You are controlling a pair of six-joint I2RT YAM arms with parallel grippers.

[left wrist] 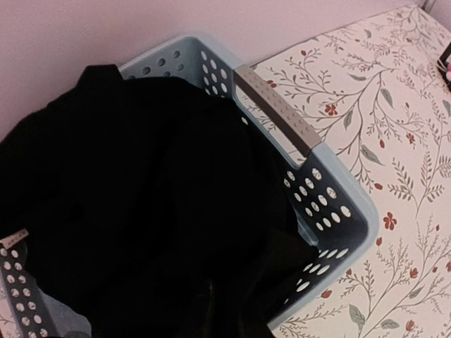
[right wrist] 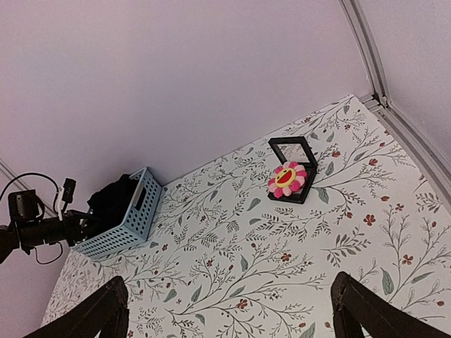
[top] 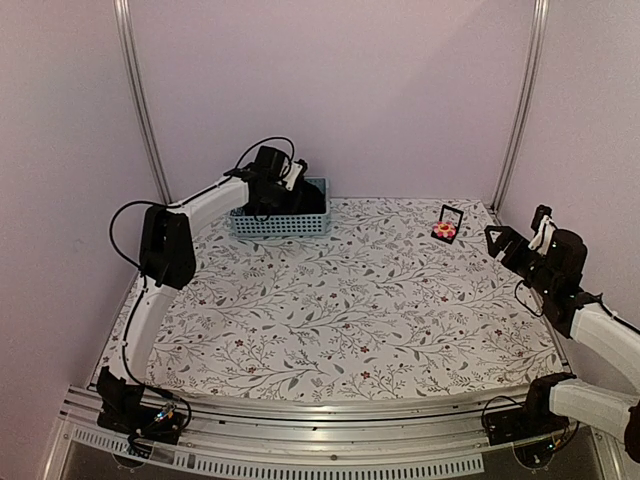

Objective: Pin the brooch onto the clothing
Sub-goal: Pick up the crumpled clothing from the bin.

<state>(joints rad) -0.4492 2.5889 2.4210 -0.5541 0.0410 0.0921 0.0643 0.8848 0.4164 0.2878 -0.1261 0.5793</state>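
Observation:
The clothing (left wrist: 141, 197) is a black heap of soft fabric filling the light-blue basket (left wrist: 338, 204) at the back left. My left gripper (left wrist: 211, 296) reaches down into that basket (top: 280, 225); its dark fingers show only faintly, drawn close together with the black fabric between them. The brooch (right wrist: 290, 179), a pink-petalled flower with a yellowish centre, lies on a small black stand (right wrist: 299, 195) at the back right (top: 444, 230). My right gripper (right wrist: 229, 296) hovers open at the right side of the table, well short of the brooch and holding nothing.
The table (top: 350, 310) carries a white cloth printed with grey branches and small red flowers. Pale walls and metal corner posts close it in at the back and sides. The basket has a grey handle bar (left wrist: 275, 105) on its right end.

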